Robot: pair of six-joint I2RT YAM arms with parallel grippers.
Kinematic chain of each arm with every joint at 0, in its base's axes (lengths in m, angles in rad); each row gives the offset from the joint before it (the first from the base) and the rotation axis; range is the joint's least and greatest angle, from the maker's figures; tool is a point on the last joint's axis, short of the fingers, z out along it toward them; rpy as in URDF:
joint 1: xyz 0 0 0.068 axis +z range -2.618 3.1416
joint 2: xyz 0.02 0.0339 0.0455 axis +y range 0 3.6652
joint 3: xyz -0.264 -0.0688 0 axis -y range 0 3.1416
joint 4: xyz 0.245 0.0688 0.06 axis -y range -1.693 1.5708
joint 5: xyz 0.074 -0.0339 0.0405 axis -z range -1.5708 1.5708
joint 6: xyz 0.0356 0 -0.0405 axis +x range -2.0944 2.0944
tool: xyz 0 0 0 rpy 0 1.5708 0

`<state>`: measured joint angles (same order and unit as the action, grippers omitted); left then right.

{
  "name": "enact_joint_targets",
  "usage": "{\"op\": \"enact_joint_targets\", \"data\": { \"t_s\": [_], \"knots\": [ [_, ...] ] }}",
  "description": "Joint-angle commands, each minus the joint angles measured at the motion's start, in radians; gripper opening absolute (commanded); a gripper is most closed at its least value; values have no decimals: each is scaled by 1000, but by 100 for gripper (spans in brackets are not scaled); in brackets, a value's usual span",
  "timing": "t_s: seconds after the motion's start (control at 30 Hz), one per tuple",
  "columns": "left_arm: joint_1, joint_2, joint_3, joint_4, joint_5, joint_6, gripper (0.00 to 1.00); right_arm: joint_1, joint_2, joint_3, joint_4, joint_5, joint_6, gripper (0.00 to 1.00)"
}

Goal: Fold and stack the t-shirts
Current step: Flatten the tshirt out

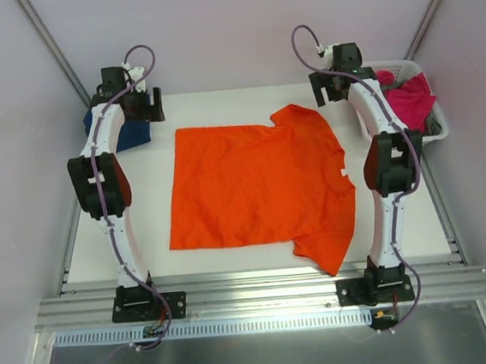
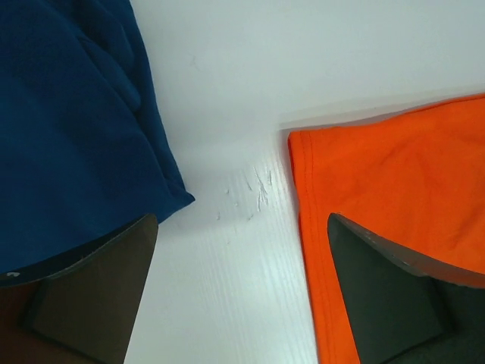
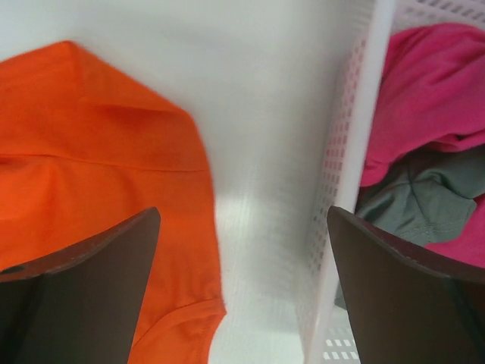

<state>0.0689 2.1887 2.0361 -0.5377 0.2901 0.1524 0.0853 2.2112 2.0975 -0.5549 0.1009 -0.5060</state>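
An orange t-shirt point(image 1: 260, 185) lies spread flat in the middle of the white table, collar to the right. A folded navy t-shirt point(image 1: 131, 134) sits at the far left, partly hidden by my left arm. My left gripper point(image 1: 143, 105) hangs open above the table between the navy t-shirt point(image 2: 68, 129) and the orange hem point(image 2: 394, 174), holding nothing. Also open and empty, my right gripper point(image 1: 334, 83) hovers at the far right between the orange sleeve point(image 3: 98, 167) and the basket wall point(image 3: 356, 152). Pink point(image 3: 432, 91) and grey point(image 3: 413, 201) t-shirts lie in the basket.
The white slotted basket point(image 1: 438, 129) stands at the table's far right corner, close beside my right arm. Grey walls enclose the table on both sides and at the back. A metal rail runs along the near edge by the arm bases.
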Motion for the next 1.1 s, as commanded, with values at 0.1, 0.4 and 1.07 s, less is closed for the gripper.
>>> {"op": "enact_joint_targets", "data": {
  "t_s": [0.1, 0.4, 1.07],
  "knots": [
    [-53, -153, -29, 16, -14, -27, 98, 47, -208, -33, -22, -61, 98, 97],
    [-170, -334, -286, -2, 101, -85, 99, 62, -324, -180, -100, -314, 201, 97],
    [-195, 58, -67, -80, 280, -218, 99, 60, 59, -7, -108, -471, 379, 97]
  ]
}}
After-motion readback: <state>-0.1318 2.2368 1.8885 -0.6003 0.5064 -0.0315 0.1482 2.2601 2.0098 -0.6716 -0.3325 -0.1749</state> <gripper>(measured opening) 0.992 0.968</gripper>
